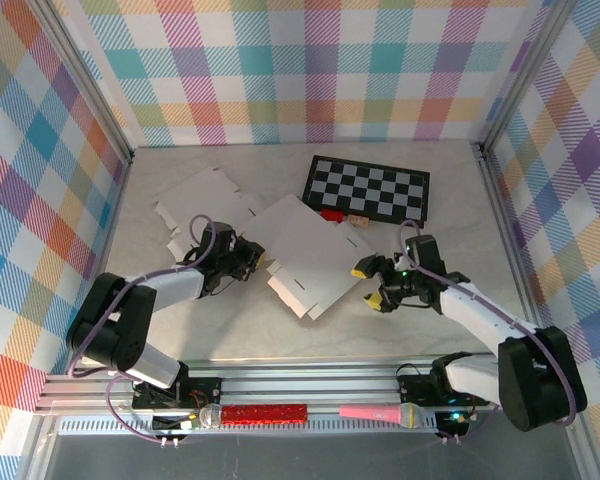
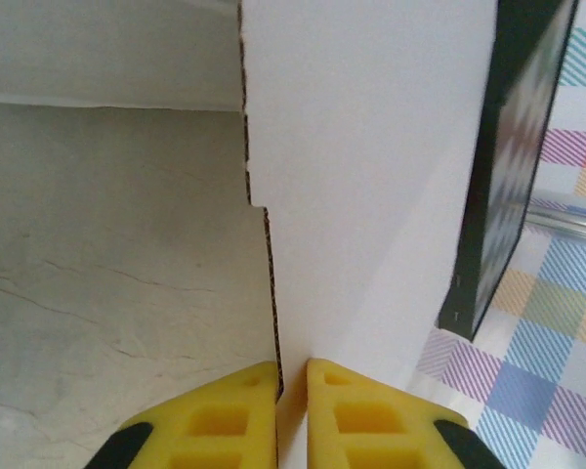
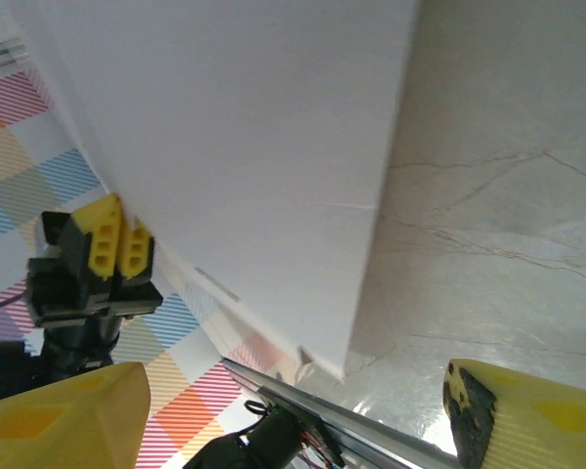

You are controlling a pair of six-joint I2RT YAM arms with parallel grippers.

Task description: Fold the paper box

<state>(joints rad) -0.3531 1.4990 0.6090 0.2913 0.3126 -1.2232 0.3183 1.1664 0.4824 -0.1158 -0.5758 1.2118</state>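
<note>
The paper box (image 1: 305, 255) is white cardboard, partly unfolded. Its large panel is raised off the table, and flatter flaps (image 1: 205, 205) lie to the left. My left gripper (image 1: 255, 258) is shut on that panel's left edge. In the left wrist view the yellow fingers (image 2: 234, 420) pinch the thin cardboard edge of the paper box (image 2: 371, 176). My right gripper (image 1: 370, 283) stands open just right of the panel's near right corner, holding nothing. In the right wrist view, the right gripper (image 3: 298, 391) faces the paper box (image 3: 244, 147), and the left gripper (image 3: 117, 244) shows at its far edge.
A black-and-white checkerboard (image 1: 368, 188) lies behind the box, with a small red piece (image 1: 332, 213) and a tan piece (image 1: 358, 221) at its front edge. A red microphone (image 1: 250, 413) and a pink one (image 1: 380, 411) lie on the front rail. Plaid walls enclose the table.
</note>
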